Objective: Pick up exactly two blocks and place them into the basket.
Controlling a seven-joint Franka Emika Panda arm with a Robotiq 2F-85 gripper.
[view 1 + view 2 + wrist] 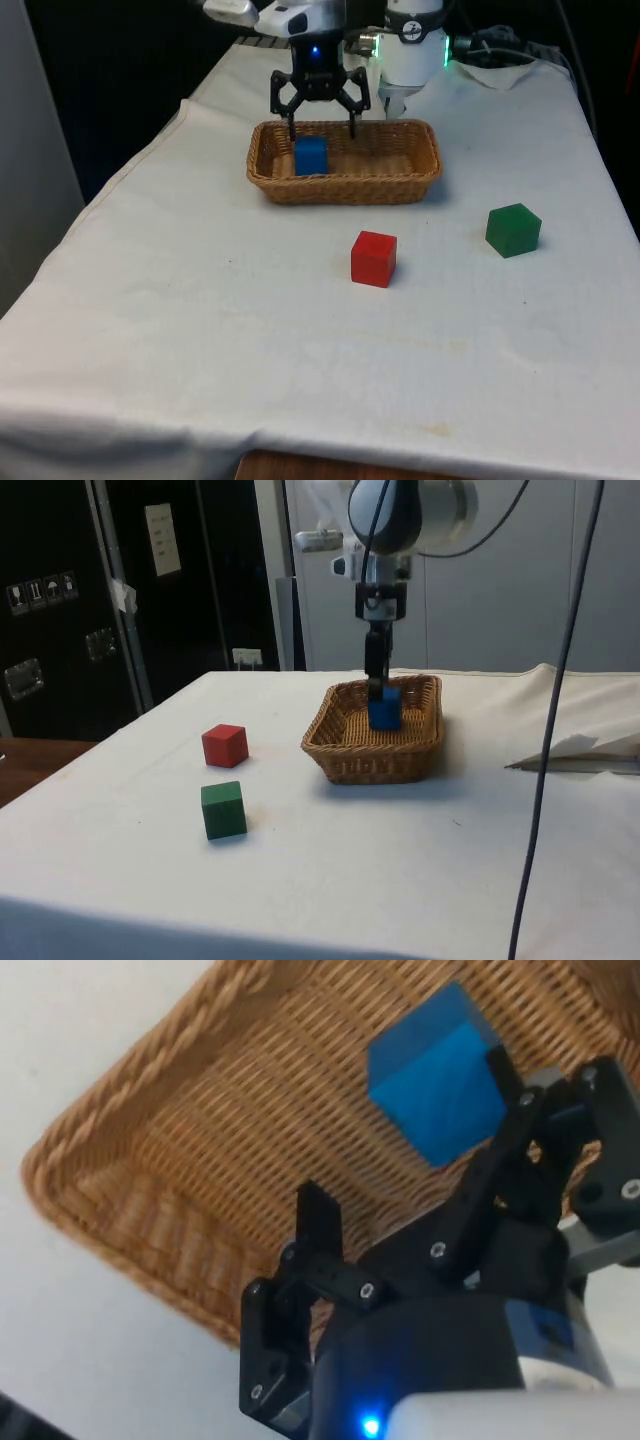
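Jaws spread wide, released, gripping nothing — gripper [320,127] hangs over the basket's [345,186] end on the front view's left, fingertips at about rim height. Blue block [311,155] sits inside the basket at that same end, directly under the gripper and between the two fingers, free of both. In the wrist view the blue block [437,1088] lies on the woven floor of the basket [150,1090], one finger [320,1225] well to one side of it, the other close beside it; contact there cannot be judged. In the side view the gripper [376,675] is just above the blue block [384,709], with the basket [372,760] around them.

Red block [374,258] stands on the surface [200,330], outside the basket and nearer the front camera. Green block [513,229] also stands on the surface — further towards the front view's right, apart from the red one. Side view: red block [225,745] and green block [223,809] are near each other, away from the basket.

One block is in the basket, two are outside.
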